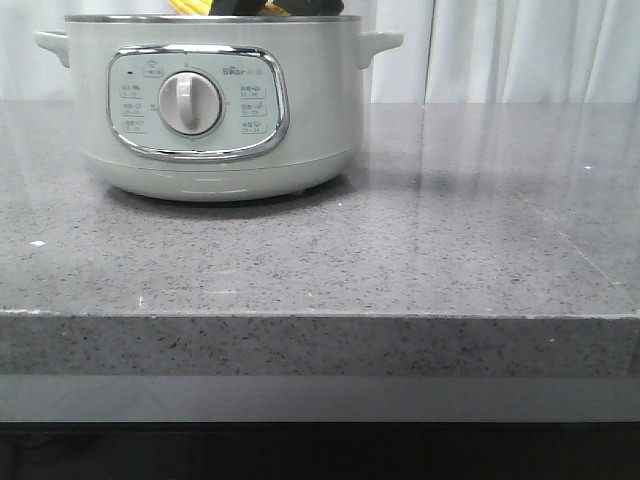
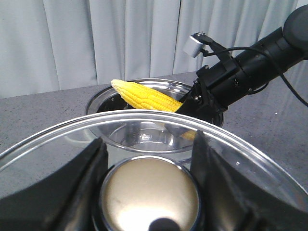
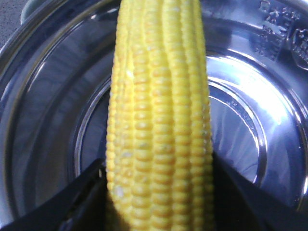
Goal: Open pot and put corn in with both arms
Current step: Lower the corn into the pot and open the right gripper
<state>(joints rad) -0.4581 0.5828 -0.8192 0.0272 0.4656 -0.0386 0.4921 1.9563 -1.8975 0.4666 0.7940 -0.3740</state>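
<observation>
The pot (image 1: 215, 110) stands open on the grey counter, at the back left in the front view. My right gripper (image 3: 159, 168) is opening to let go of the yellow corn (image 3: 159, 110) over the pot's shiny metal inside (image 3: 48, 96). In the left wrist view the corn (image 2: 147, 96) sticks out over the pot's rim (image 2: 96, 103), at the right gripper (image 2: 192, 103). My left gripper (image 2: 148, 139) is shut on the pale knob (image 2: 149, 192) of the glass lid (image 2: 240, 159), held away from the pot. In the front view only the corn's top (image 1: 190, 8) shows above the rim.
The grey speckled counter (image 1: 450, 230) stretches to the right of the pot and to its front edge (image 1: 320, 315). Pale curtains (image 1: 520, 50) hang behind the counter.
</observation>
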